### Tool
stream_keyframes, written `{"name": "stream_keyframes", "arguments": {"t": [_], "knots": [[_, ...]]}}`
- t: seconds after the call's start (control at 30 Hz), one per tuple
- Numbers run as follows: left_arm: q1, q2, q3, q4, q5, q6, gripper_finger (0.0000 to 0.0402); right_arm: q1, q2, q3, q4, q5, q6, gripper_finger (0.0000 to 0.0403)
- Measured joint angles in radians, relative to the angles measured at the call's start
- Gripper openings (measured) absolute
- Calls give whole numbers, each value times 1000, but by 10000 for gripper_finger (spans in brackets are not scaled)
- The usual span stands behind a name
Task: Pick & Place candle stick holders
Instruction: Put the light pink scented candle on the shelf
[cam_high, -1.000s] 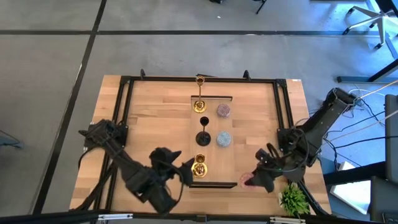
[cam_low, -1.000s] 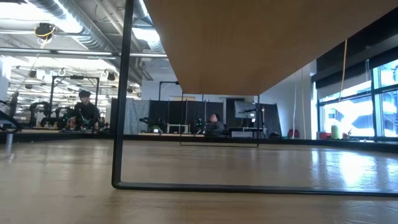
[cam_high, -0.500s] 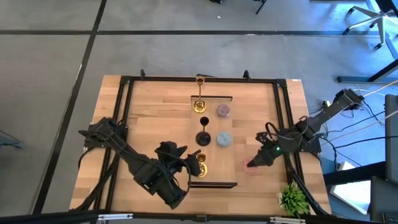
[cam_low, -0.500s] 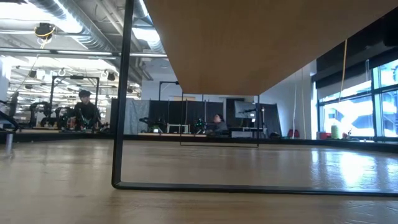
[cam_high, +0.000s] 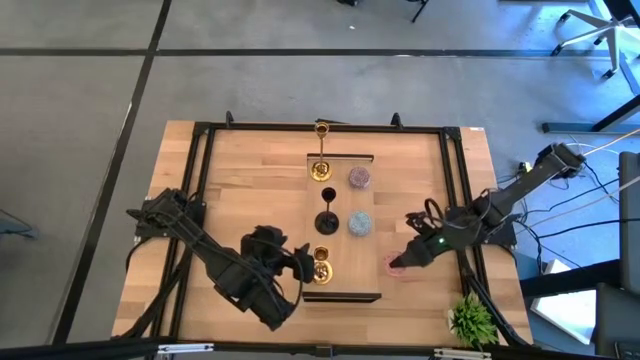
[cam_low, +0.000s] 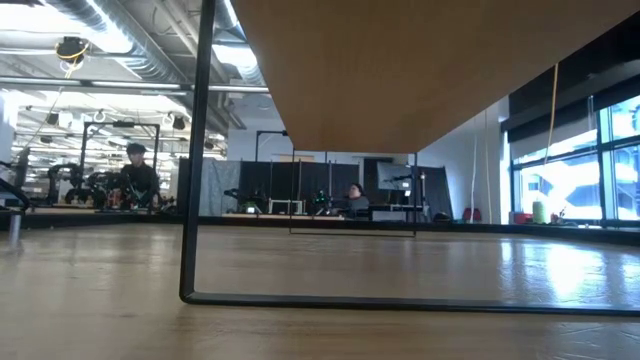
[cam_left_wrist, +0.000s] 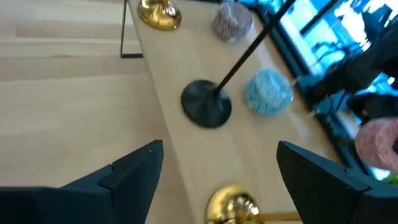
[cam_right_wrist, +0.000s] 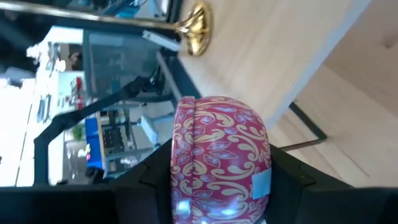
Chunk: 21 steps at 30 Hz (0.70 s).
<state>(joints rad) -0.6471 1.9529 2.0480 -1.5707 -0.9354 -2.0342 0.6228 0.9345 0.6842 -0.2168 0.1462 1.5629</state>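
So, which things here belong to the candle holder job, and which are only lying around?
Belong to the job:
- two gold holders
- black holder
- mauve holder
- light-blue holder
- pink holder, shut in the right gripper
- left gripper, open beside the nearer gold holder

Just lying about:
- green plant
- black frame

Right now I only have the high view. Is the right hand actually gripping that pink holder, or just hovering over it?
Observer: Gripping it. The right wrist view shows the pink holder clamped between the fingers of the right hand.
Operator: And the left hand, has it got the gold one?
Observer: No. In the left wrist view the left hand is open. The near gold holder stands between its fingers, apart from both.
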Motion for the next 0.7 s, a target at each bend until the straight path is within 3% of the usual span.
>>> {"name": "stream_keyframes", "arguments": {"t": [0.27,0.43,0.57,0.63,0.7], "knots": [[0,-23,-42,0,112,94,288,-16,99,0,57,46,79,166],[-85,-143,-220,1,210,155,268,-33,120,0,120,64,75,166],[-236,-325,-458,-1,157,-25,254,-49,120,0,119,55,59,166],[-327,-413,-593,10,47,-181,248,-53,120,0,121,55,56,166],[-375,-489,-700,126,-28,-192,245,-59,120,0,126,55,56,166]]}}
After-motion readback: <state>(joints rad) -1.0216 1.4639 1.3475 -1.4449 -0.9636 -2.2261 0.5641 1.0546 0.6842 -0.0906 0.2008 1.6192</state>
